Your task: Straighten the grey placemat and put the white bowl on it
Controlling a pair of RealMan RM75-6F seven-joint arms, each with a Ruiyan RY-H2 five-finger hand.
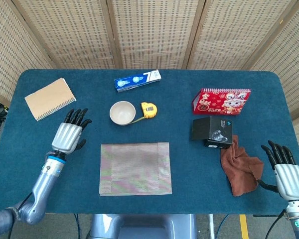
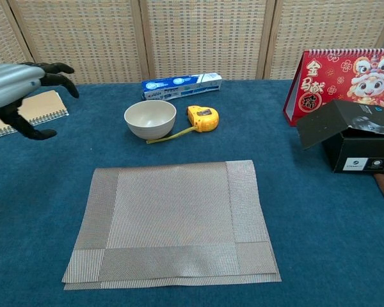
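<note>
The grey placemat [image 1: 135,168] [image 2: 173,219] lies flat at the front middle of the table, its edges roughly square to the table. Behind it stands the white bowl [image 1: 122,112] [image 2: 150,119], upright and empty, apart from the mat. My left hand [image 1: 71,133] [image 2: 20,89] hovers open above the table, left of the bowl and a hand's width from it, fingers spread toward it. At the table's front right corner my right hand [image 1: 284,171] is open and holds nothing; the chest view does not show it.
A yellow tape measure [image 1: 148,109] [image 2: 203,118] lies against the bowl's right side. A blue box [image 1: 137,79], a notebook [image 1: 50,98], a red calendar [image 1: 221,100], a black box [image 1: 212,131] and a brown cloth [image 1: 241,169] ring the work area.
</note>
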